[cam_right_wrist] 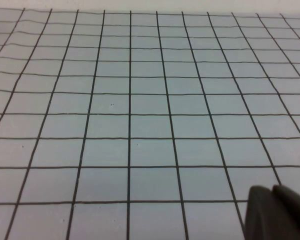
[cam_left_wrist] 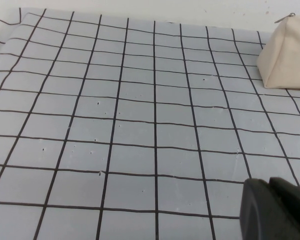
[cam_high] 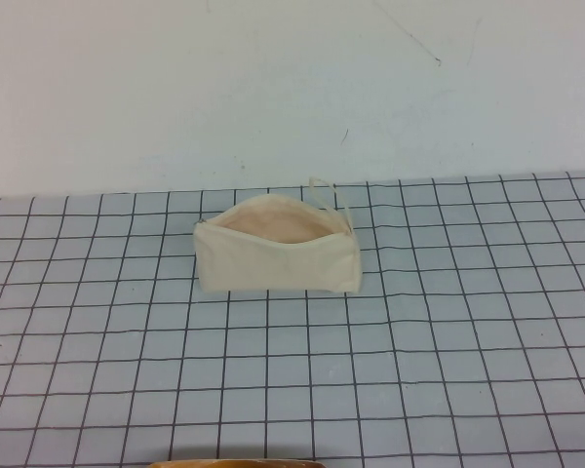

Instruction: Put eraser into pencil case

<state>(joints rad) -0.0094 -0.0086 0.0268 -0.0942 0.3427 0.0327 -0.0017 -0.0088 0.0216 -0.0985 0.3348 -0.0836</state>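
The pencil case (cam_high: pixel 276 246) is a cream-white fabric pouch that stands unzipped on the grid mat, its pinkish-beige lining showing and its thin pull loop (cam_high: pixel 321 191) at the back. One end of the pencil case also shows in the left wrist view (cam_left_wrist: pixel 286 55). The eraser is not in view in any frame. Neither gripper shows in the high view. My left gripper (cam_left_wrist: pixel 268 183) hangs over bare mat well away from the pouch, its dark fingers together and empty. My right gripper (cam_right_wrist: pixel 273 190) is over bare mat too, fingers together and empty.
A grey mat with a black grid (cam_high: pixel 419 341) covers the table up to a white wall (cam_high: pixel 273 88) behind the pouch. A tan curved edge (cam_high: pixel 239 463) pokes in at the bottom of the high view.
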